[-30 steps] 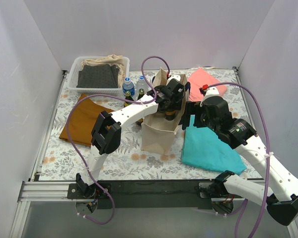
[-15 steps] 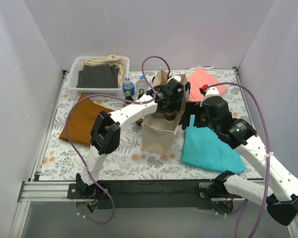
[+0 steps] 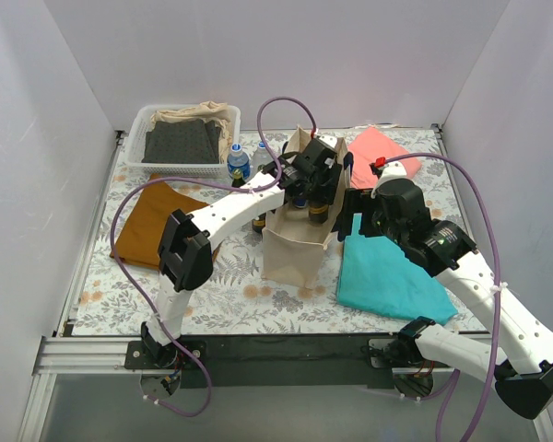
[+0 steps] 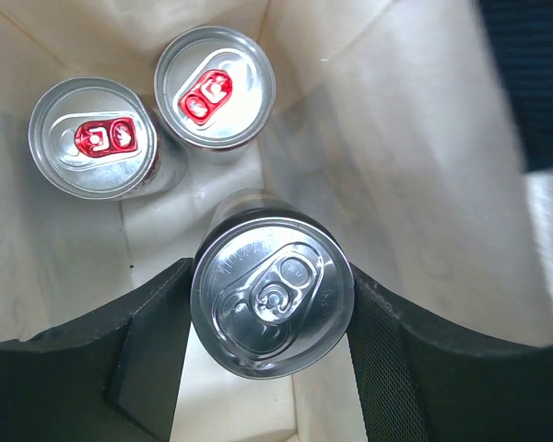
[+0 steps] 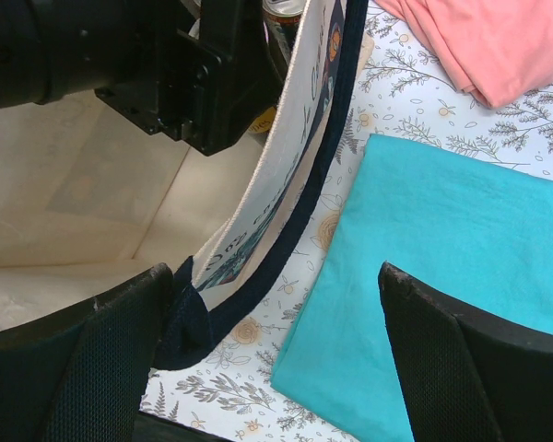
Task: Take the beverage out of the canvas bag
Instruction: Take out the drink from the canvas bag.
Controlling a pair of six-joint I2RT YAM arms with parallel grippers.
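Left arm is now lifted higher than a second ago: its wrist is sitting a little higher over the bag mouth and its elbow is lying farther left.

Beverage can [image 4: 272, 295], silver top and dark body, is being clenched by the left jaws, one black finger [image 4: 152, 336] pressing each side. It is standing upright with the cloth walls of the canvas bag [image 3: 290, 244] around it, its top nearer the wrist camera than the other tops. Whether its base is touching the bag floor cannot be told. Two more cans with red tabs [image 4: 90, 136] [image 4: 215, 86] are standing side by side deeper in the bag, against the far wall, just apart from the held can.

Bag is standing upright near the middle of the flower-printed surface [image 3: 230, 295], mouth open. Right jaws are released and spread wide, straddling the bag's right rim: one finger [image 5: 83, 359] is inside the bag, the other [image 5: 461, 359] is over the teal cloth [image 3: 387, 276]. Navy handle [image 5: 295, 212] is running between them, nothing being gripped.

Teal cloth is lying flat just right of the bag. Pink cloth [image 3: 378, 147] is lying behind it. Small bottles [image 3: 239, 161] are standing just left of the bag's far end. Brown cloth [image 3: 152, 226] is lying farther left. White basket [image 3: 134, 138], holding a dark grey cloth [image 3: 180, 140], is sitting at the far left corner.
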